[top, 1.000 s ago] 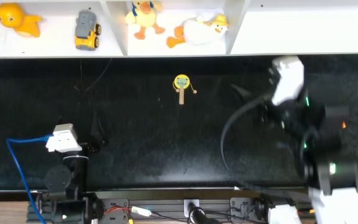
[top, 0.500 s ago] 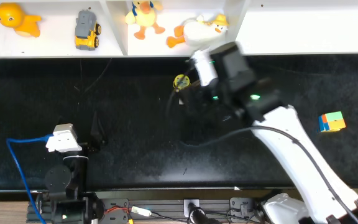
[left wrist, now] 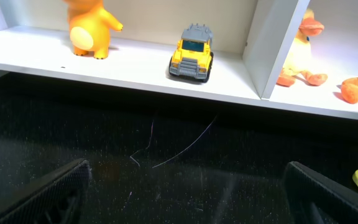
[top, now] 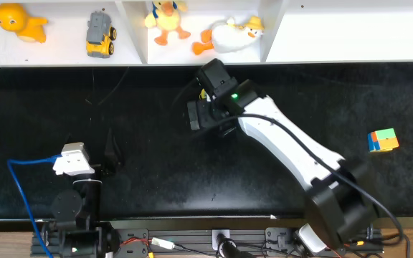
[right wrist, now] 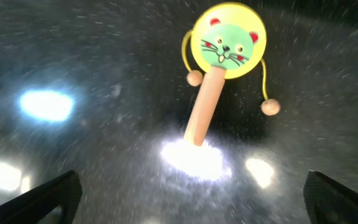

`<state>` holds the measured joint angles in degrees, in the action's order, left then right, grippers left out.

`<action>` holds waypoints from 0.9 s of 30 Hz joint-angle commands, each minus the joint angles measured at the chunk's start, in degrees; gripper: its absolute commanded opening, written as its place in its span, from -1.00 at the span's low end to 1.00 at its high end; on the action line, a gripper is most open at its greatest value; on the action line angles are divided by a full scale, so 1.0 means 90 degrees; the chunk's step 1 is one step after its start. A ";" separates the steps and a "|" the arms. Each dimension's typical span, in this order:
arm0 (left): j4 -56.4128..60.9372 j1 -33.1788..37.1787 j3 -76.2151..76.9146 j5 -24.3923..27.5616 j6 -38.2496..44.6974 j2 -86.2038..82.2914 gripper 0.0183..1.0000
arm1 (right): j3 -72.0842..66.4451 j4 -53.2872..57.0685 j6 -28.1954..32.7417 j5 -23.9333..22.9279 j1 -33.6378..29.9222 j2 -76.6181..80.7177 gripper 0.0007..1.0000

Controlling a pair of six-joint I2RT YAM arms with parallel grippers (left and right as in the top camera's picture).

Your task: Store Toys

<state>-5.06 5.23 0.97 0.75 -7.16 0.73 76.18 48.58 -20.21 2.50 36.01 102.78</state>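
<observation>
Your right jaws are wide above the rattle drum [right wrist: 227, 42]; drop straight down, pinch its handle [right wrist: 205, 106] midway, clear of the beads [right wrist: 269, 107].

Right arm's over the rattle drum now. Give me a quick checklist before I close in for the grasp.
1. Right end effector open: ok, fingers spread wide.
2. Rattle drum lined up between them: ok, lying flat on the table, handle roughly central.
3. Height above the drum: cannot tell.
4. Beads free: ok, both lie loose beside the head.
5. Left end effector out of the way: ok, open, at the table's left side.
6. Colour cube out of the path: ok, far right on the table.
</observation>
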 commanded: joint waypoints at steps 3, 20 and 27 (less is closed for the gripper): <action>0.0029 -0.0041 -0.0053 -0.0051 -0.0044 -0.0066 1.00 | 0.0163 -0.0199 -0.0865 0.0053 0.0002 0.0503 1.00; 0.0029 -0.0041 -0.0053 -0.0053 -0.0046 -0.0066 1.00 | 0.0163 -0.0525 -0.0947 0.0102 0.0000 0.1331 0.69; 0.0029 -0.0041 -0.0053 -0.0053 -0.0046 -0.0066 0.99 | 0.0163 -0.0537 -0.0942 0.0102 0.0000 0.1365 -0.09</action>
<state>-5.08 5.23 0.97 0.75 -7.16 0.73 78.32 43.51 -28.16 2.17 35.99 112.38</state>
